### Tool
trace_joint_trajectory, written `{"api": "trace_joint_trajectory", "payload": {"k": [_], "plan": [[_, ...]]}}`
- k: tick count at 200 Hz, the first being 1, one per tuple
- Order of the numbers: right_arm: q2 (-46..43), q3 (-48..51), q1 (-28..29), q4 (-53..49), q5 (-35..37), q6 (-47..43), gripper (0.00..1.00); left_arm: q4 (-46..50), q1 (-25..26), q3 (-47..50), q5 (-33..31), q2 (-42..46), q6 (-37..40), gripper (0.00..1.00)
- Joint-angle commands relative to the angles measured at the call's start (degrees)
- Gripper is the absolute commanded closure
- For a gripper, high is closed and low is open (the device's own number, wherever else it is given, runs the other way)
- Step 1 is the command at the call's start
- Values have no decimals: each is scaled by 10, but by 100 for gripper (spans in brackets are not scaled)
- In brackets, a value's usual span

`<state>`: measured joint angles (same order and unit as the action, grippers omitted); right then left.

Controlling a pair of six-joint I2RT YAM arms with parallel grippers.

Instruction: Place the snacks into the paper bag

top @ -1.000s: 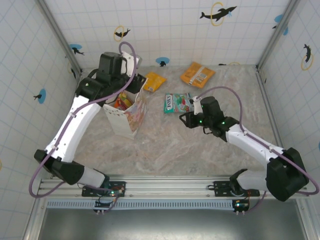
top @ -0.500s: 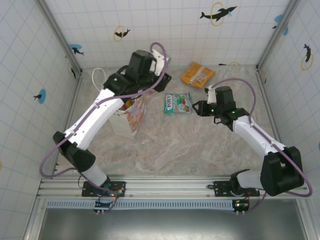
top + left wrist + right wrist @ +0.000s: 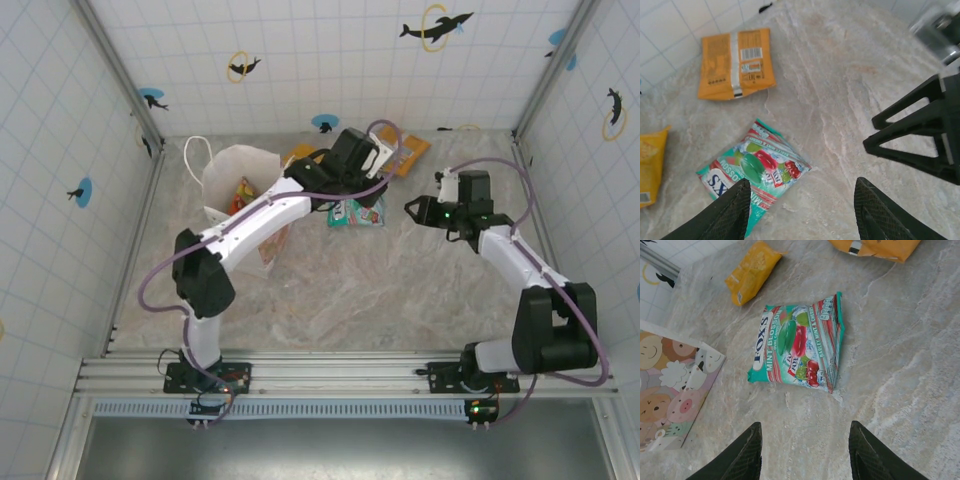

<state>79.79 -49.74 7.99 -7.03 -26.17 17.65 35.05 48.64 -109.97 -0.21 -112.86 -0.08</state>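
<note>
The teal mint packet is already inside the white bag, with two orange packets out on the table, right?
No: the right wrist view shows the teal mint packet on the table outside the white bag, with two orange packets there too.

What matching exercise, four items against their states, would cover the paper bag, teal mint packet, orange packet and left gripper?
Items:
1. paper bag
2. teal mint packet
3. orange packet
4. left gripper

States:
A. open, holding nothing
B. flat on the table, barcode facing up
C. standing, mouth open, snacks inside
D. flat on the table, fruit picture facing up

Pairs: 1-C, 2-D, 3-B, 4-A
</note>
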Motion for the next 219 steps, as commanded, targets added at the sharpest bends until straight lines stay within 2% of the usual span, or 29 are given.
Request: {"api": "trace_joint_trajectory", "payload": {"k": [1, 31, 81, 135, 219], "plan": [[31, 8, -2, 42, -36, 6, 52, -27, -2, -4, -31, -29, -25, 42], [94, -10, -3, 68, -57, 21, 52, -47, -2, -6, -98, -64, -53, 38], [229, -80, -3, 78, -107, 43, 50, -36, -14, -11, -135, -113, -90, 38], [333, -133, 7, 135, -131, 77, 50, -27, -32, -8, -127, -119, -106, 39], [420, -190, 39, 159, -127, 85, 52, -30, -34, -6, -101, -119, -106, 39]]}}
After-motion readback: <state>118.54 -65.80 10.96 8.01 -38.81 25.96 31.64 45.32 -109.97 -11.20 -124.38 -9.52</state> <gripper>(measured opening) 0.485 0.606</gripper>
